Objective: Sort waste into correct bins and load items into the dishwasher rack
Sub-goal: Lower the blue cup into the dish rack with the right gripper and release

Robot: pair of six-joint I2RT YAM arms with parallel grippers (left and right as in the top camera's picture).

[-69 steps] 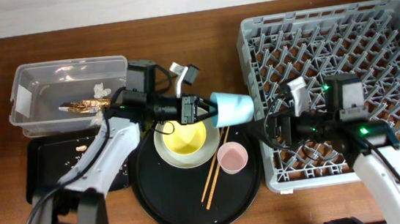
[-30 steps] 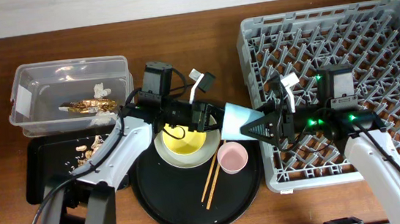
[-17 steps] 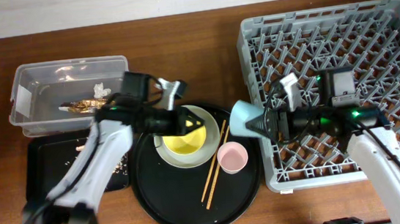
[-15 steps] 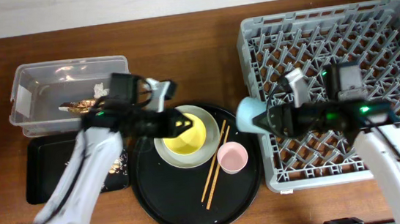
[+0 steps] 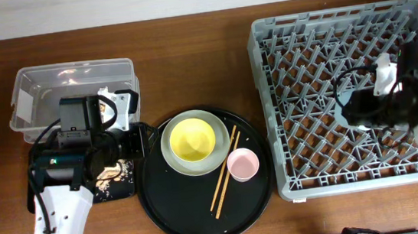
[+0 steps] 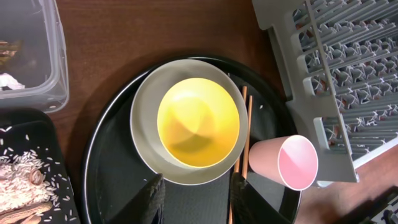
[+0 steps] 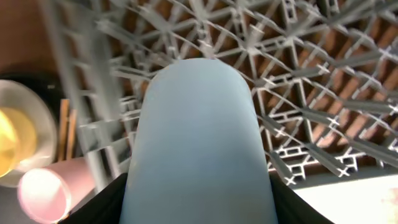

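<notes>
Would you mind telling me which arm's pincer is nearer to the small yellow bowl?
Left. The left pincer is open close beside the yellow bowl; the right pincer is far off over the rack, shut on the blue cup.

Even, bright light throughout; the blue cup (image 7: 199, 143) fills the right wrist view, softly blurred.

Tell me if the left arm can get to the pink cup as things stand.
Probably yes. The left claw is open and empty, and the pink cup stands uncovered on the round tray. The stacked bowls and chopsticks lie between, so it should pass over them.
</notes>
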